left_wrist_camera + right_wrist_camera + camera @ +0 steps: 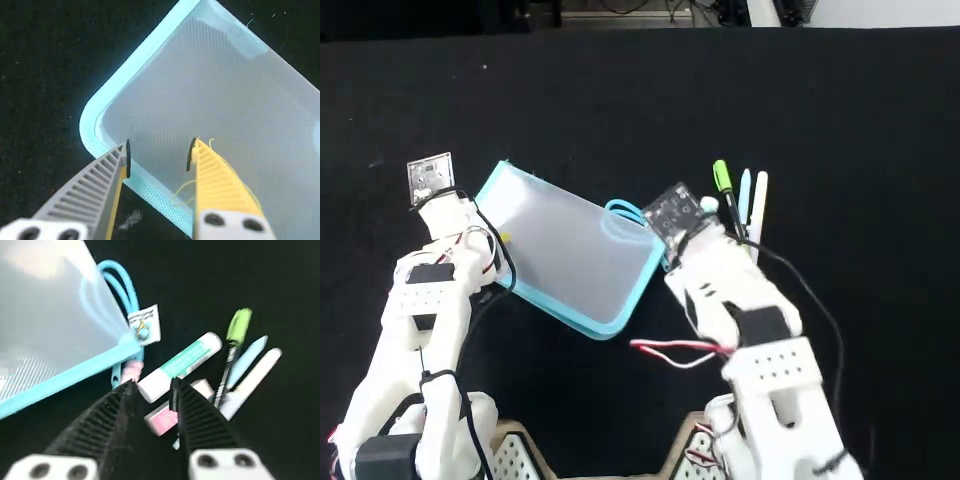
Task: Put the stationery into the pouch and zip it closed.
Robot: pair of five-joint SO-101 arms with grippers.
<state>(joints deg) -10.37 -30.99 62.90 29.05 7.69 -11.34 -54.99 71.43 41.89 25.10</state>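
Note:
The pouch (570,250) is translucent with a light blue border and lies flat, left of centre. My left gripper (159,152) is open, its grey and yellow fingers straddling the pouch's (225,100) border near a rounded corner. My right gripper (152,390) is open just past the pouch's (50,315) other end. The end of a white and green glue stick (185,362) lies under its gap. Beside that lie a pink eraser (167,417), a green highlighter (235,335), a light blue pen (250,357) and a white pen (257,372).
A blue loop strap (117,285) and a white tag (145,325) hang off the pouch's corner near the right gripper. The black table (840,110) stretches wide behind and to the right of the pens. Red and white cables (670,350) trail from the right arm.

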